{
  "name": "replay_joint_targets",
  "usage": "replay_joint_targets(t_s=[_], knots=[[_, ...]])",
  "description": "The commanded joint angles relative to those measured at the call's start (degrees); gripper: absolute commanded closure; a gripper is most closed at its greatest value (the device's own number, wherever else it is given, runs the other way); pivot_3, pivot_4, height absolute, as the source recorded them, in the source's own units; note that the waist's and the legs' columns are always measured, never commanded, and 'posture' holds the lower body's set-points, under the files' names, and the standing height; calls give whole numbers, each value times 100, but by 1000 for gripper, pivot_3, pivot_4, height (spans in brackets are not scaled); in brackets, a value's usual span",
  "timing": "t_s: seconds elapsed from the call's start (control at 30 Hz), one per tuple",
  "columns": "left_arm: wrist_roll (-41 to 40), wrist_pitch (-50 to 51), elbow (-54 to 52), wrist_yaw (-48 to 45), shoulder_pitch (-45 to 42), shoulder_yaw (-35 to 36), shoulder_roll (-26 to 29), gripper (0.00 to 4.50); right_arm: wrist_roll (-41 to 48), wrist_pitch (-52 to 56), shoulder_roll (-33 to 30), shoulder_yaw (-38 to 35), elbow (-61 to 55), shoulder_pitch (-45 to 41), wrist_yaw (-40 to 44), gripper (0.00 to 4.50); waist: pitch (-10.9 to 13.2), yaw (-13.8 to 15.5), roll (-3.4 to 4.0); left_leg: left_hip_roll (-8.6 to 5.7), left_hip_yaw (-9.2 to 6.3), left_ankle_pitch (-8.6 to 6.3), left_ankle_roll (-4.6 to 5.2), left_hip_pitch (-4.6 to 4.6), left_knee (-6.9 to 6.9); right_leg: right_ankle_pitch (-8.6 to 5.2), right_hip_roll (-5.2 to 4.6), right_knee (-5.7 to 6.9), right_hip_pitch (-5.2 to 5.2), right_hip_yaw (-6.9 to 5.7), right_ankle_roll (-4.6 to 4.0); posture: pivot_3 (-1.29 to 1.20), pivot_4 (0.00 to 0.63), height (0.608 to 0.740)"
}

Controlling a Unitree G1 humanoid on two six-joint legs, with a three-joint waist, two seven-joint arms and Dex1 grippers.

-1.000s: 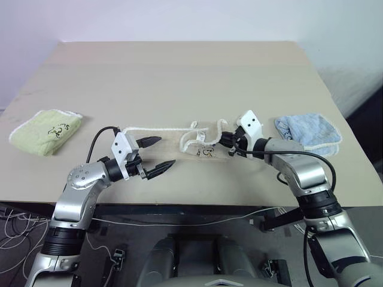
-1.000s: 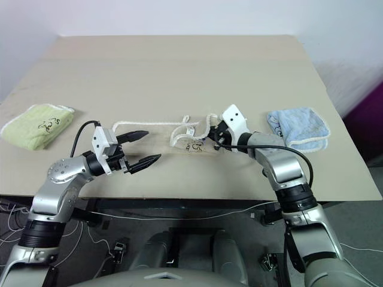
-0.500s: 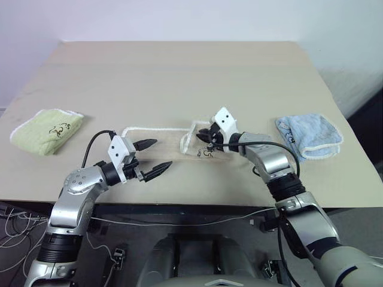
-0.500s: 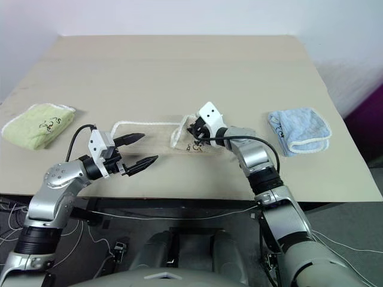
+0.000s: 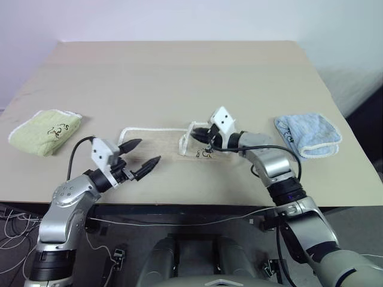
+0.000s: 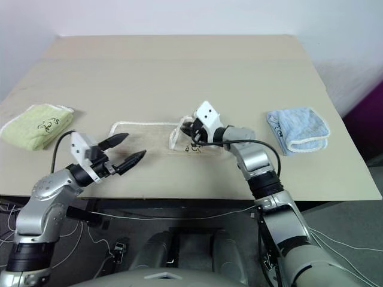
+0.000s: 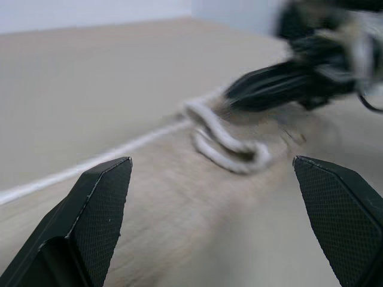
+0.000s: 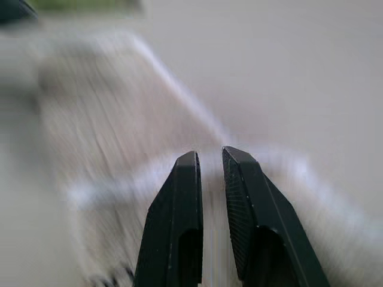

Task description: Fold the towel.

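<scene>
The towel (image 5: pixel 164 142) is lying near the front of the tabletop (image 5: pixel 179 78); it looks soft and light, so take its corded edge. Your right gripper (image 5: pixel 198 136) is pinching its folded right end; your left gripper (image 5: pixel 143 161) jaws are standing wide, empty.

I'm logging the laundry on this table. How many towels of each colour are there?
Beige towel: 1
Green towel: 1
Blue towel: 1
Total: 3
</scene>
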Motion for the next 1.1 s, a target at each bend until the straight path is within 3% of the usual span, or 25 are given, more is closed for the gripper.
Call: replay_joint_targets(t_s=[0.03,0.2,0.37,0.63,1.07,1.1], knots=[[-763,760,-670,1026,284,556,-334,0,401,62,-313,-261,-824,15,417,3834,0,7,-1,-1,0,0,0,0,1,0,-1,0,1,0,0,0,150,740],[-1849,1781,-1211,2592,788,959,-994,0,510,36,-576,-363,-907,-13,612,3834,0,9,-2,-1,-2,0,0,1,2,0,-1,-2,4,0,0,0,150,740],[-2942,2185,-1305,4095,823,1173,-1746,0,457,-94,-578,-369,-606,-124,646,3834,0,17,-7,0,-2,0,0,3,5,0,0,-1,7,-1,0,0,150,740],[-3746,2310,-458,5789,7,1211,-2196,0,461,-154,-548,-356,-492,-165,695,3834,-2,53,-4,-6,-2,0,-1,6,9,0,4,-2,14,-4,0,0,150,740],[-3883,2399,470,6040,-783,1146,-2119,0,521,-11,-674,-520,-899,101,521,3834,-8,173,6,-11,-10,2,-3,39,11,0,4,-11,61,-13,0,0,150,740],[-3897,2388,507,6016,-806,1162,-2107,179,530,14,-682,-536,-951,136,495,3867,-8,174,6,-12,-9,2,-3,40,10,0,4,-12,62,-13,0,0,150,740]])
